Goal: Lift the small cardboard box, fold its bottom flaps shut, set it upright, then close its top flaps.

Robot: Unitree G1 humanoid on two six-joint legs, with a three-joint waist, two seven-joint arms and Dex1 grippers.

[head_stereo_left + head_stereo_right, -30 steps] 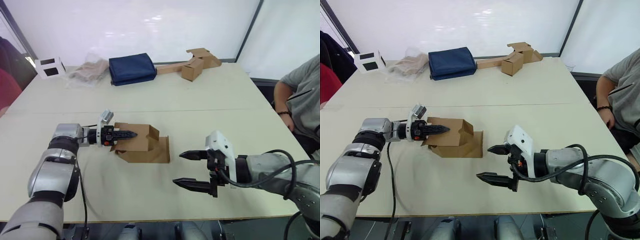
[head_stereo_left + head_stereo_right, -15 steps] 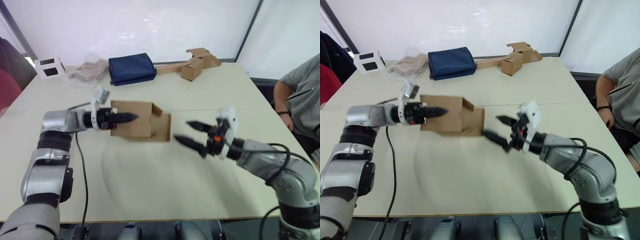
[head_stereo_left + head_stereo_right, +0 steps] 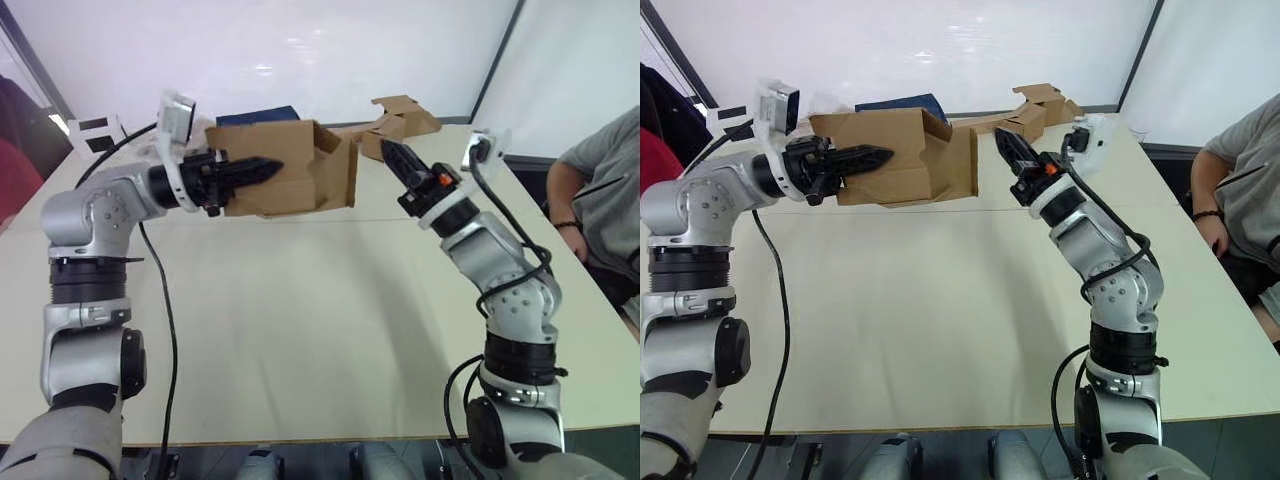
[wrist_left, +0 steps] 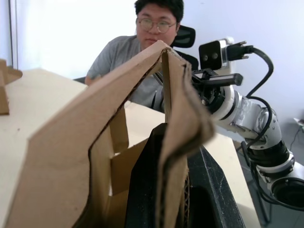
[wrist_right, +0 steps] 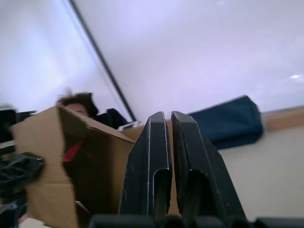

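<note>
We are holding the box [image 3: 285, 170] in the air above the counter [image 3: 330, 320], left gripper [image 3: 262, 166] clamped on its wall, so our right gripper [image 3: 393, 152], fingers together, can push the bottom flaps [image 3: 338, 172] shut.

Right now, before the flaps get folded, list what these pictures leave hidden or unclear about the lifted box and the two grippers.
- Far wall of the small cardboard box: head views, hidden by its near wall.
- Bottom flaps: how many stand open is unclear, they overlap.
- Right gripper and those flaps: touching or apart, cannot tell.
- Blue bag: mostly behind the box in head views.
- Left gripper: inner finger hidden by the box wall.
</note>
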